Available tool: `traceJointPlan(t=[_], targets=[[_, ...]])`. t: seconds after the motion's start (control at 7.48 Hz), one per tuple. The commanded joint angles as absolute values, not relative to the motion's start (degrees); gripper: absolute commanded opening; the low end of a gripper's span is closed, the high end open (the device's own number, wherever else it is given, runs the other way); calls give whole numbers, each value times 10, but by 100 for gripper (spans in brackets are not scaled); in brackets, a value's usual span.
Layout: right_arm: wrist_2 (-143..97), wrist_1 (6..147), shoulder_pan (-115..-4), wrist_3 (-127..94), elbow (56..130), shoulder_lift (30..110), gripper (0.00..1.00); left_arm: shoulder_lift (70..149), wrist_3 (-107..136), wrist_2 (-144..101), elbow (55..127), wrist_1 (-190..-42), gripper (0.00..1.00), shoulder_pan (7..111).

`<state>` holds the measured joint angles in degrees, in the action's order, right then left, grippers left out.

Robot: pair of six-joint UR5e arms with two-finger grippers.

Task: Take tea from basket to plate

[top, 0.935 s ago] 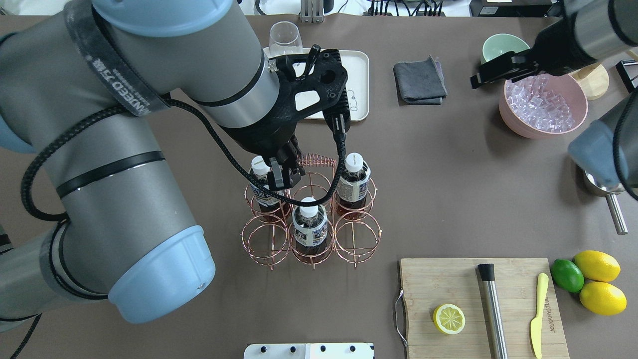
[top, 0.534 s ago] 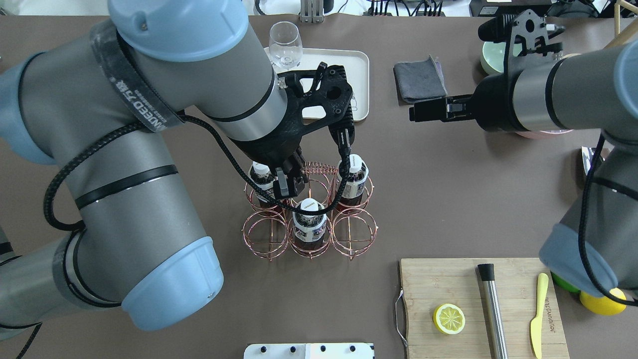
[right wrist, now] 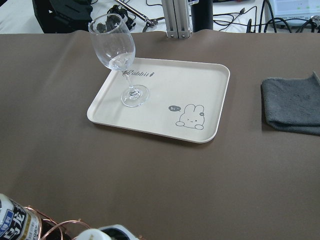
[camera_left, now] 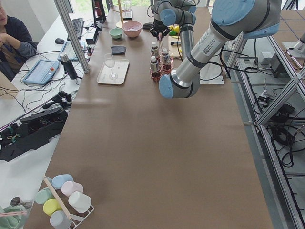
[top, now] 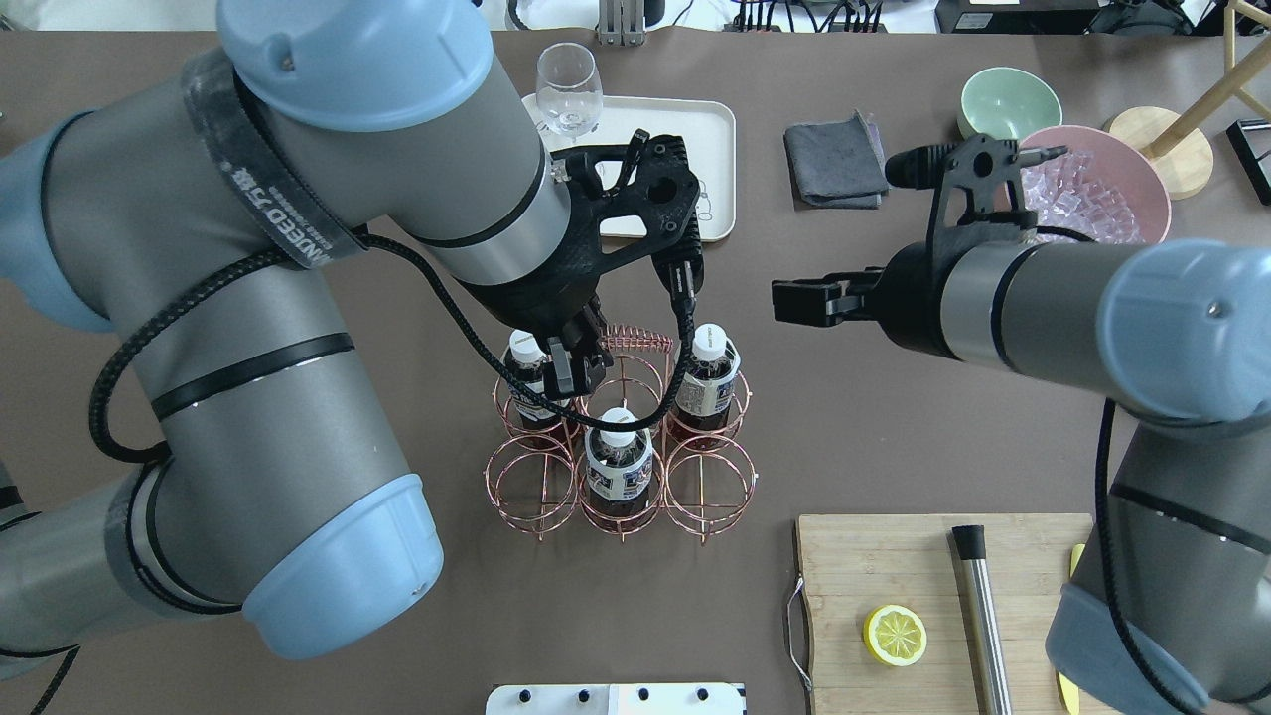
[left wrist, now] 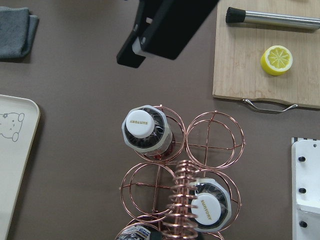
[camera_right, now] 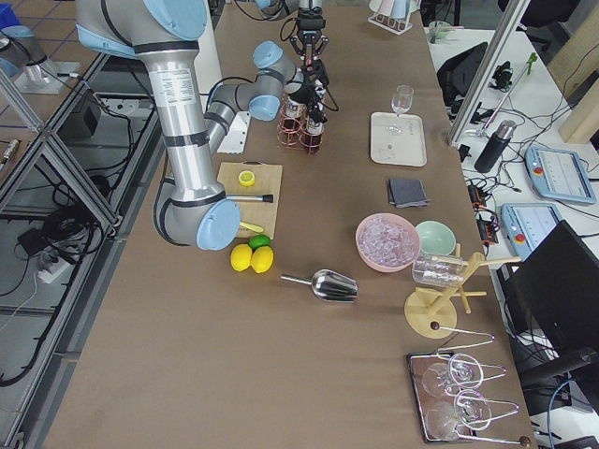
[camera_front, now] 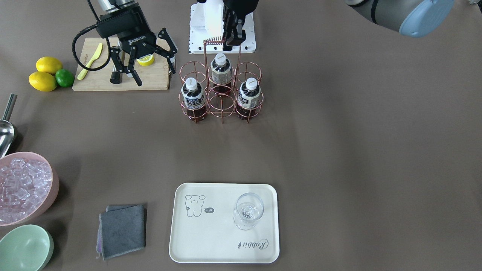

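At centre, the basket (top: 531,487) is seemingly clamped steady by the left gripper (top: 574,369); the right gripper (camera_front: 155,74) is held spread for tea (camera_front: 193,98).

Brown counter (top: 894,417), seen from robot's side.
- Centre: copper wire basket (top: 635,343).
- Far, just left of centre: cream plate (camera_front: 222,241); grey cloth (camera_front: 122,229) right of it.
- Far right: green bowl (camera_front: 24,248), pink bowl (camera_front: 54,186) of ice just beside it, round wooden stand base (top: 1160,151).
- Right edge: metal scoop (camera_front: 5,131); nearer, two lemons (camera_front: 43,81) and lime (camera_front: 64,78) clustered.
- Near right: wooden cutting board (camera_front: 150,81).
- Near centre: white mounting plate (camera_front: 205,26).
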<state>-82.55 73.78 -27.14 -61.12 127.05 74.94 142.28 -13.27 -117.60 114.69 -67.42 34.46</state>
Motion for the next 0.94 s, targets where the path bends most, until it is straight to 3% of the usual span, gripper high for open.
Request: traceJointPlan(t=[0.0,0.8], targets=[[-731,738,-215,-611,1271,751,84,1421,-133,-1176,1147,-676,0,345],[-612,737,-148,-577,1273,745,84,1420,-134,-1176,1147,-676,0,345]])
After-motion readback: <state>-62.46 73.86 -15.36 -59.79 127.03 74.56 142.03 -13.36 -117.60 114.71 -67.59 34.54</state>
